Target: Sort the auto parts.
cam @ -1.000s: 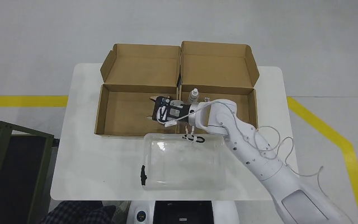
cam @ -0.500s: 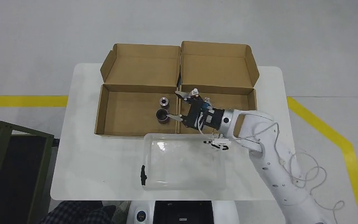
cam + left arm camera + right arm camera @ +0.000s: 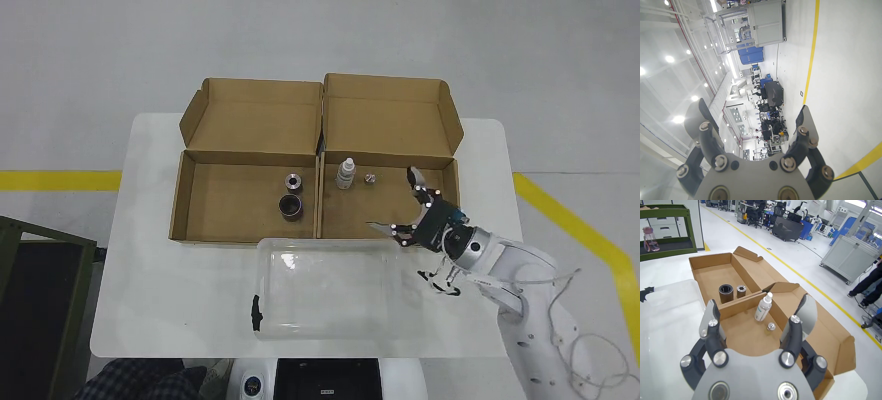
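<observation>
Two open cardboard boxes stand side by side. The left box (image 3: 215, 205) holds a dark cylindrical bushing (image 3: 290, 207) and a smaller metal sleeve (image 3: 291, 182); both also stand upright in the right wrist view, bushing (image 3: 726, 293) and sleeve (image 3: 741, 291). The right box (image 3: 452, 190) holds a small spray bottle (image 3: 345, 173), also bottle (image 3: 762, 309), and a small metal knob (image 3: 369, 179), also knob (image 3: 771, 326). My right gripper (image 3: 392, 203) hangs open and empty over the right box's near right part, also gripper (image 3: 759, 311). My left gripper (image 3: 755, 115) is open, empty, pointed away from the table.
A clear plastic bin (image 3: 330, 290) sits in front of the boxes, with a small black piece (image 3: 256, 312) at its left edge. The white table (image 3: 150, 250) has bare room left of the boxes. Both box lids (image 3: 325, 112) stand open at the back.
My right gripper has drawn back from the left box, rightward across to the right box's near right side, leaving the dark bushing standing in the left box. It is open now.
</observation>
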Robot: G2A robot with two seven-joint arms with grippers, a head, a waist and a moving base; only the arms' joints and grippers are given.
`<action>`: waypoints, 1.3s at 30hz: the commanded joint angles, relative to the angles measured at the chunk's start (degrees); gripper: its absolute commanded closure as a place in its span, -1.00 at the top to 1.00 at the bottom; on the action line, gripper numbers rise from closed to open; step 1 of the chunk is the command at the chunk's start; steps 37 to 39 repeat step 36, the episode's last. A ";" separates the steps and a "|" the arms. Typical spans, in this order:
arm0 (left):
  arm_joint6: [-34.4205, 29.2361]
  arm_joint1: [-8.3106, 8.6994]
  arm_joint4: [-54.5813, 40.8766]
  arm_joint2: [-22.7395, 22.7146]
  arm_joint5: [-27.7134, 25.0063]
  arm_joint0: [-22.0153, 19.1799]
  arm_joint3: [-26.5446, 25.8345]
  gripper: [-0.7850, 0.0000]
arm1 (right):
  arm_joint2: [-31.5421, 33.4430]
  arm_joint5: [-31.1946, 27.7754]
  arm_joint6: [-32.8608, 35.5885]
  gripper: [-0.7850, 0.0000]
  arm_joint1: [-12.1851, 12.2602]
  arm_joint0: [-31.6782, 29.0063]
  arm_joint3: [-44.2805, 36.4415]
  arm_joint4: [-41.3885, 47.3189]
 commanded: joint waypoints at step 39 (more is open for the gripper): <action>0.00 0.00 0.00 0.00 0.00 0.00 0.00 1.00 | 23.31 9.15 -17.29 1.00 1.32 -29.67 -4.84 1.46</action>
